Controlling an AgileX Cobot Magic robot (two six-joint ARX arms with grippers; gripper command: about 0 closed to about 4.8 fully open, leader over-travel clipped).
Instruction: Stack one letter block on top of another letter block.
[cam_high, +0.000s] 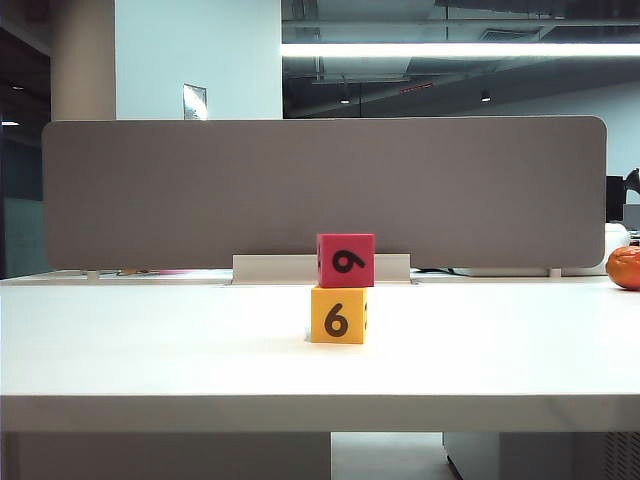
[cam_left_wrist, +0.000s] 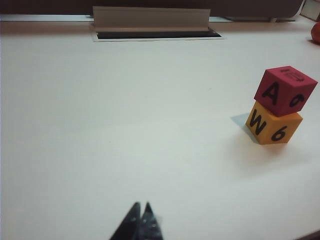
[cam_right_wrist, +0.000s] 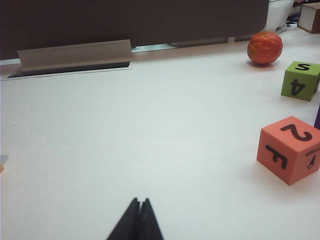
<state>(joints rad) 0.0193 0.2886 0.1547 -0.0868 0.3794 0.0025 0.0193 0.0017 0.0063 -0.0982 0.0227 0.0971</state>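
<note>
The red block (cam_high: 346, 260) sits on the yellow block (cam_high: 338, 316); we see free table (cam_high: 150, 340) around. Left gripper (cam_left_wrist: 141, 217) and right gripper (cam_right_wrist: 138, 215), both pressed together, hang well apart from them.

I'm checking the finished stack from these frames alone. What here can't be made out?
- Exterior view: both arms out of frame; the orange round object is cut by the edge.
- Exterior view: the red block hides the yellow block's top, so the contact face is unseen.
- Left wrist view: the left gripper shows only its tips, jaws together.
- Right wrist view: the right gripper likewise; the stack is out of frame.
</note>
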